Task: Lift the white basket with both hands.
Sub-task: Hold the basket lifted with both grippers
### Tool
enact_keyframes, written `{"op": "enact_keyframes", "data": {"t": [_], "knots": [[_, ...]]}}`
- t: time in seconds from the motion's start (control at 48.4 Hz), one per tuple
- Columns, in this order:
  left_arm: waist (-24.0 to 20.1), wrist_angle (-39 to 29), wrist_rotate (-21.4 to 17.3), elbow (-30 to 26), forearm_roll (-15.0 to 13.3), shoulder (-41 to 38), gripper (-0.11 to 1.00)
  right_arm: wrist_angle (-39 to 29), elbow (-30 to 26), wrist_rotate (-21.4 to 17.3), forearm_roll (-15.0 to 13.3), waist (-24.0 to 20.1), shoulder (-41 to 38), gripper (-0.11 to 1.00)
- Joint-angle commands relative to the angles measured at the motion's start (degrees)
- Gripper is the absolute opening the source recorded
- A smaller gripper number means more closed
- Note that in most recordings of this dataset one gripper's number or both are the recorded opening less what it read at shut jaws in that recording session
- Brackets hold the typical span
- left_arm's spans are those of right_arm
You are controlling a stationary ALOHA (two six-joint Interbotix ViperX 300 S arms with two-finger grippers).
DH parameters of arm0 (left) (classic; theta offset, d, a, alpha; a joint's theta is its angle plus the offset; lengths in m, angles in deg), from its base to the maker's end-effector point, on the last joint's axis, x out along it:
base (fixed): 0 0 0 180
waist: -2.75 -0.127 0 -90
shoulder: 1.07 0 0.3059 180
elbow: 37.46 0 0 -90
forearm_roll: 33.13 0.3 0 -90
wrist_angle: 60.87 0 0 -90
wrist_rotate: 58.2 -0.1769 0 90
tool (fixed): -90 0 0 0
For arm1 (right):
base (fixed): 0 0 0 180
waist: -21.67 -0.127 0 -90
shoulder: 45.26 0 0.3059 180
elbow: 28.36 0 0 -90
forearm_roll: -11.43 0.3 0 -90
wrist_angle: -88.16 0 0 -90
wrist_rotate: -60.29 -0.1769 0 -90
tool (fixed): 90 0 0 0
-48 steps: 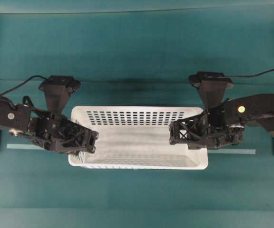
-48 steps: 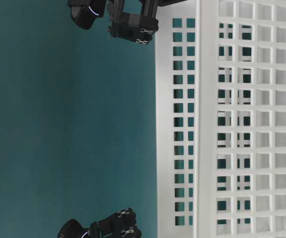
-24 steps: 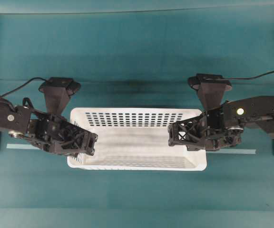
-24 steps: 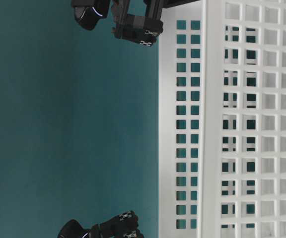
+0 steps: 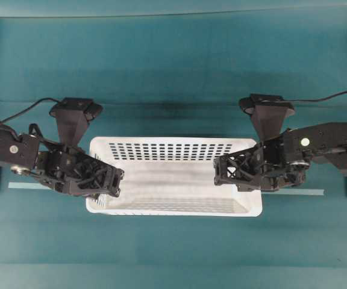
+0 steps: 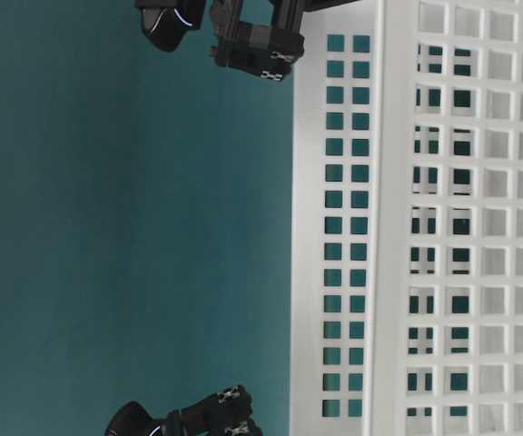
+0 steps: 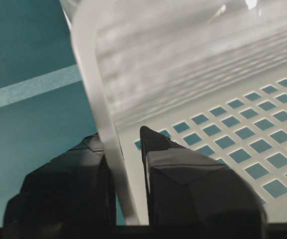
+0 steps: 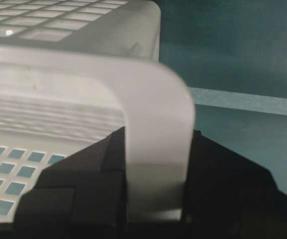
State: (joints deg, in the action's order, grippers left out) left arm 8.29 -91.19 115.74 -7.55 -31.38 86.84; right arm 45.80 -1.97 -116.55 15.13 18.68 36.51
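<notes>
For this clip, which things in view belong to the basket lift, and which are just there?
Part of the job:
- white basket
- left end effector, shut on the basket's short-side rim
- right end effector, shut on the opposite rim

Just there:
- teal table
- pale tape strip

In the table-level view the white basket (image 6: 389,227) runs off the top, right and bottom edges, and only scraps of the two arms show at the upper and lower borders. From overhead, the left end effector (image 5: 110,180) covers the basket's left rim and the right end effector (image 5: 221,171) its right rim, so the contact itself is hidden there. In both wrist views the near rim is blurred and the fingers (image 7: 183,189) are cut off below. The basket's underside probably rests on the counter (image 5: 173,72), though no view settles it.
</notes>
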Motion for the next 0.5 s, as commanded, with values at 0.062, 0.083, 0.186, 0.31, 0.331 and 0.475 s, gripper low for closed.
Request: {"op": "enact_keyframes", "data": {"t": [0.062, 0.083, 0.186, 0.31, 0.331, 0.475], "knots": [[0.1, 0.4, -0.4, -0.1, 0.4, 0.6, 0.06, 0.8, 0.7, 1.1, -0.4, -1.3, -0.3, 0.16], [0.1, 0.4, -0.4, -0.1, 0.4, 0.6, 0.06, 1.1, 0.7, 1.1, -0.3, -1.3, -0.3, 0.16], [0.1, 0.4, -0.4, 0.1, 0.4, 0.6, 0.06, 2.4, 1.1, 1.0, -0.4, -0.9, -0.4, 0.16], [0.1, 0.4, -0.6, 0.4, 0.4, 0.6, 0.06, 2.9, 1.1, 0.9, -0.3, -0.9, -0.4, 0.19], [-0.1, 0.4, -0.7, 0.4, 0.4, 0.6, 0.06, 2.9, 1.1, 0.9, -0.4, -0.9, -0.4, 0.21], [-0.3, 0.6, -1.1, 0.2, 0.4, 0.5, 0.06, 2.5, 1.3, 0.7, -0.4, -0.9, -0.4, 0.38]]}}
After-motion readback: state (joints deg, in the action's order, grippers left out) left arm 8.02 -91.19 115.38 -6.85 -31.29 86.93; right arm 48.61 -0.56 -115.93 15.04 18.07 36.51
